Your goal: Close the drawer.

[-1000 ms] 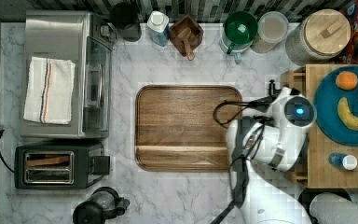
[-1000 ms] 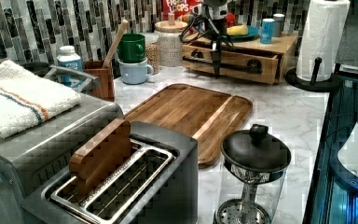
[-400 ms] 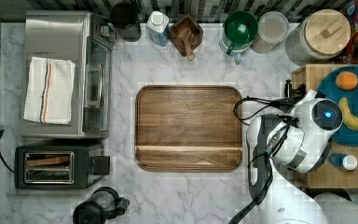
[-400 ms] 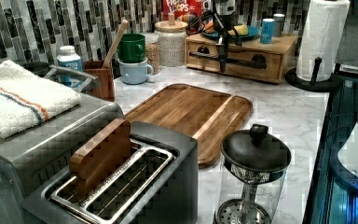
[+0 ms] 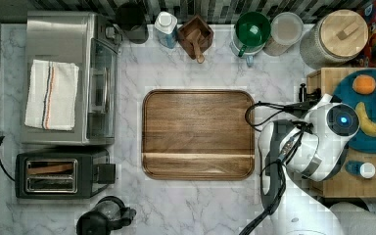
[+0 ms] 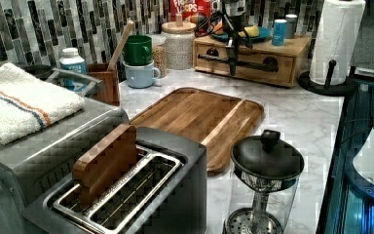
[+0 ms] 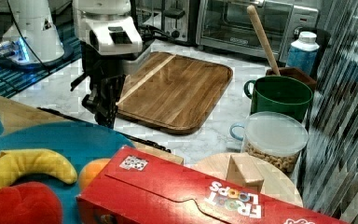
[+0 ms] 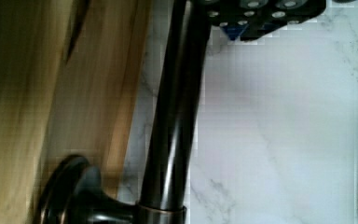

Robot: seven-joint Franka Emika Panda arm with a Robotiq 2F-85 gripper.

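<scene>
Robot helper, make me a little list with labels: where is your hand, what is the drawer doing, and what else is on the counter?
gripper: the gripper hangs at the drawer's dark bar handle in the left view
drawer: the drawer sits in a light-wood box; its front looks about level with the box in the left view
on top of the box: blue plate with a banana and an orange
middle of counter: brown cutting board
nearby: green mug, toaster
</scene>
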